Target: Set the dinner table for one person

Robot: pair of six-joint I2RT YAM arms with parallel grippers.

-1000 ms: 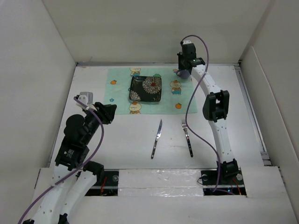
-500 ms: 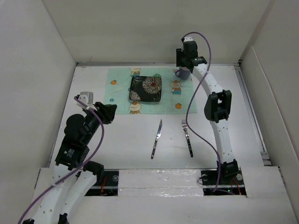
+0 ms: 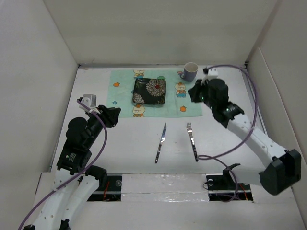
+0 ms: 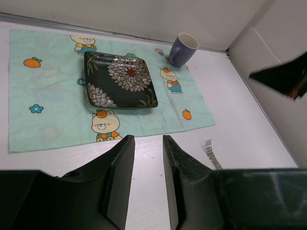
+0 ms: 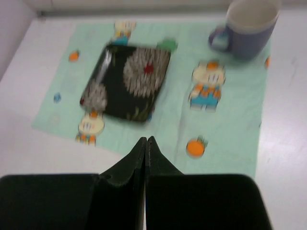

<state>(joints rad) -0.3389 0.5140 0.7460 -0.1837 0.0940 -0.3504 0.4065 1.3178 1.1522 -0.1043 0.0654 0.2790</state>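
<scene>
The white dinner table (image 3: 134,139) carries a mint-green cartoon mat (image 3: 124,91) at the back. A black floral square plate (image 3: 149,91) lies on the mat. A blue-purple mug (image 3: 190,71) stands upright at the mat's back right corner, free of any gripper. A knife (image 3: 161,142) and a fork (image 3: 192,140) lie side by side on the bare table in front of the mat. My right gripper (image 3: 193,92) is shut and empty above the mat's right edge, in front of the mug (image 5: 249,26). My left gripper (image 3: 115,114) is open and empty at the mat's near left corner.
White walls close in the table at the back and both sides. In the left wrist view the plate (image 4: 120,79), the mug (image 4: 182,49) and the fork's tines (image 4: 211,152) show ahead of the open fingers (image 4: 122,163). The right wrist view (image 5: 145,140) is blurred.
My right gripper has left the mug standing at the mat's back right corner, pulled back toward the near side and higher, and shut. The left arm has not moved.
</scene>
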